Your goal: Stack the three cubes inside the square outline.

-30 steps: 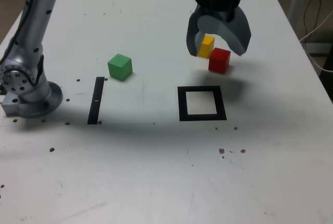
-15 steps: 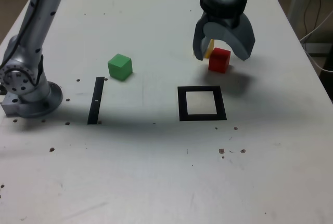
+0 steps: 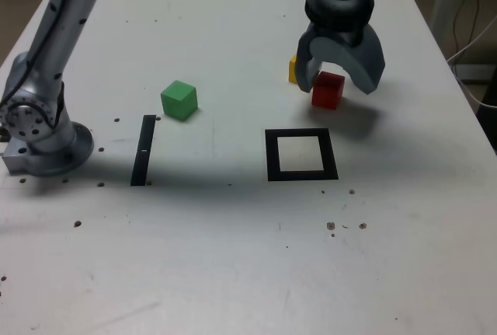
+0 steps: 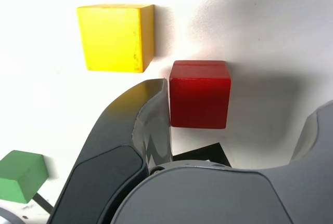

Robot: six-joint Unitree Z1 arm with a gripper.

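Note:
The red cube (image 3: 327, 90) (image 4: 199, 101) rests on the white table, just beyond the square outline (image 3: 271, 156) (image 4: 206, 154). My gripper (image 3: 336, 86) (image 4: 237, 102) is low over it and open, its jaws straddling the cube. One finger (image 4: 151, 125) stands close against the cube's side; the other is well apart. The yellow cube (image 3: 293, 68) (image 4: 115, 37) sits just outside that near finger, partly hidden in the exterior view. The green cube (image 3: 178, 100) (image 4: 21, 174) lies alone toward the exterior view's left. The outline's white centre holds nothing.
A thin black strip (image 3: 143, 150) lies on the table at the exterior view's left, near the arm's base (image 3: 39, 137). The table's edge (image 3: 446, 63) runs close by at the exterior view's right, with cables beyond it.
My gripper has shifted toward the exterior view's right and come down, from around the yellow cube to astride the red one. Its jaws have narrowed a little. No cube has moved.

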